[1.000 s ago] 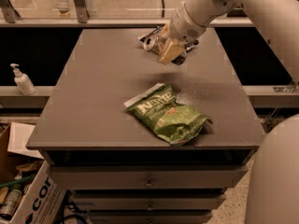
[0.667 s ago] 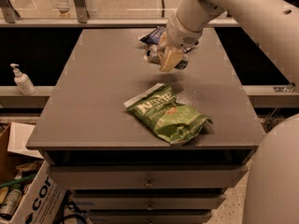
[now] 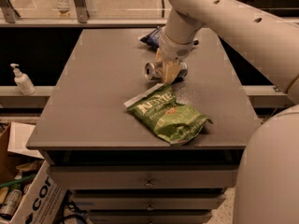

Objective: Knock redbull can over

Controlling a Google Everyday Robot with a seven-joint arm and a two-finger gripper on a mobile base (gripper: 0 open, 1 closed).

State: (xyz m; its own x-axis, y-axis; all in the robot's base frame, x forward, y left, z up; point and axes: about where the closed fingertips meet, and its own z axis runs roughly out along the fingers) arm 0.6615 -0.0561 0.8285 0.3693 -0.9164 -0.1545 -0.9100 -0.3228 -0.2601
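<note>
Tool (image 3: pixel 168 72) at redbull can (image 3: pixel 153 70), between green chip bag (image 3: pixel 170 116) and blue snack bag (image 3: pixel 151 36); table's (image 3: pixel 93 87) left side free.

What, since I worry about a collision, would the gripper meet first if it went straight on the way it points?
Probably the redbull can, lying on its side right under the gripper, which points down at the table; they may already touch.

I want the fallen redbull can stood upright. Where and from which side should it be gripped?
Probably grip the redbull can across its round body at mid-length, coming from above: it lies on its side on the table, one end facing left. The tool is right at it.
</note>
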